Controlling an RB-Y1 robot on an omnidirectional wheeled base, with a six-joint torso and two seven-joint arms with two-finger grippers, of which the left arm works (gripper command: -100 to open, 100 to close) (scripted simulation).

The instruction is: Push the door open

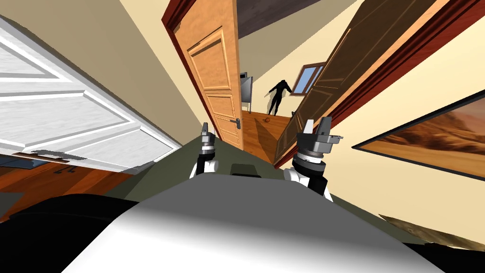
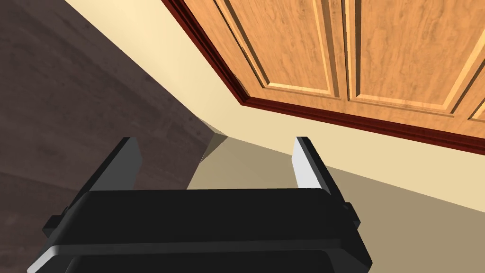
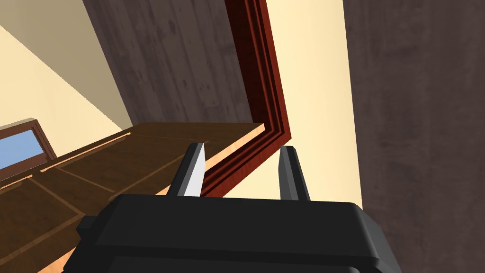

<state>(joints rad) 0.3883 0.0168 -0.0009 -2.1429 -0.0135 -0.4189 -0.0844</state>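
Observation:
A dark brown panelled door (image 1: pixel 331 80) stands swung away from its dark red frame (image 1: pixel 402 61), leaving a gap into a room with a wooden floor (image 1: pixel 263 130). My right gripper (image 1: pixel 316 124) is open and empty, close to that door's near edge. In the right wrist view its fingertips (image 3: pixel 242 148) point at the door's top edge (image 3: pixel 94 166) and the frame's corner (image 3: pixel 270 128). A light orange door (image 1: pixel 218 80) with a grey handle (image 1: pixel 236 124) borders the gap on the left. My left gripper (image 1: pixel 205 127) is open and empty beside it, its tips (image 2: pixel 213 142) aimed below the orange panels (image 2: pixel 379 47).
A white panelled door (image 1: pixel 71 109) stands open at the left. A framed desert picture (image 1: pixel 435 137) hangs on the cream wall at the right. Beyond the gap are a black figure (image 1: pixel 279 95), a window (image 1: pixel 308 78) and a grey board (image 1: pixel 246 90).

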